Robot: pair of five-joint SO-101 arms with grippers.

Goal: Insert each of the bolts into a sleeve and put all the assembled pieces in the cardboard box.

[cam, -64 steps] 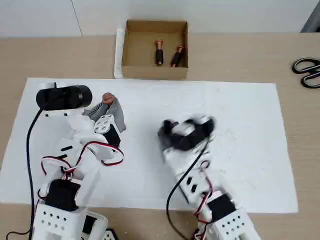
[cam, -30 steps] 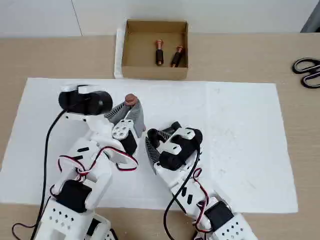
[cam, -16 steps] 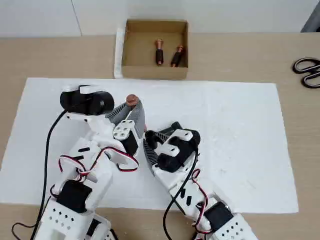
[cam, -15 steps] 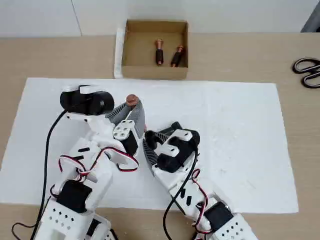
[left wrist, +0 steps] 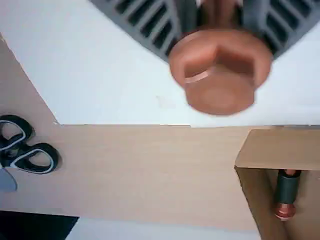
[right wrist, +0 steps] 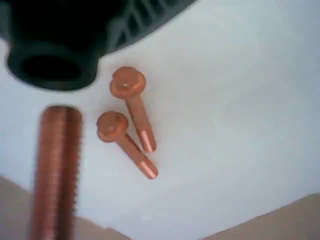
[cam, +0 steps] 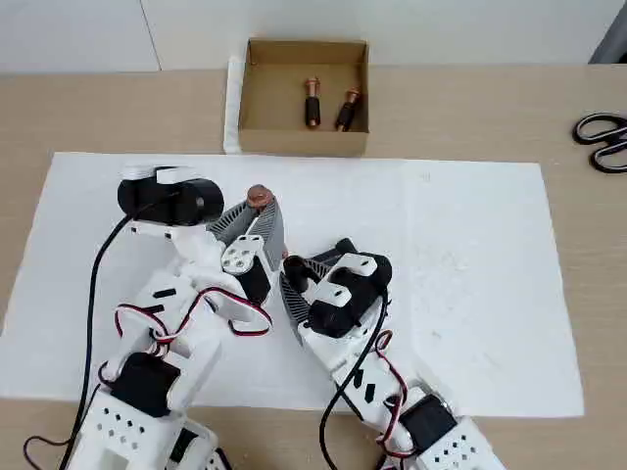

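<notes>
My left gripper (cam: 257, 211) is shut on a copper bolt (cam: 259, 195), held near the middle of the white sheet with its hexagonal head (left wrist: 220, 70) pointing towards the cardboard box (cam: 255, 98). Just to its right, my right gripper (cam: 292, 280) is shut on a black sleeve (right wrist: 50, 62). The sleeve's open bore faces the bolt's threaded shank (right wrist: 55, 170), a short gap apart. Two loose copper bolts (right wrist: 129, 102) (right wrist: 125, 145) lie side by side on the sheet beneath. In the box lie two assembled pieces (cam: 312, 101) (cam: 347, 110).
A white paper sheet (cam: 470, 274) covers most of the wooden table. Black-handled scissors (cam: 602, 140) lie at the far right edge. The box stands at the back centre, just past the sheet's far edge.
Over two seconds the left arm carried its bolt to the right and the right arm swung left to meet it. In the last half second both have barely moved.
</notes>
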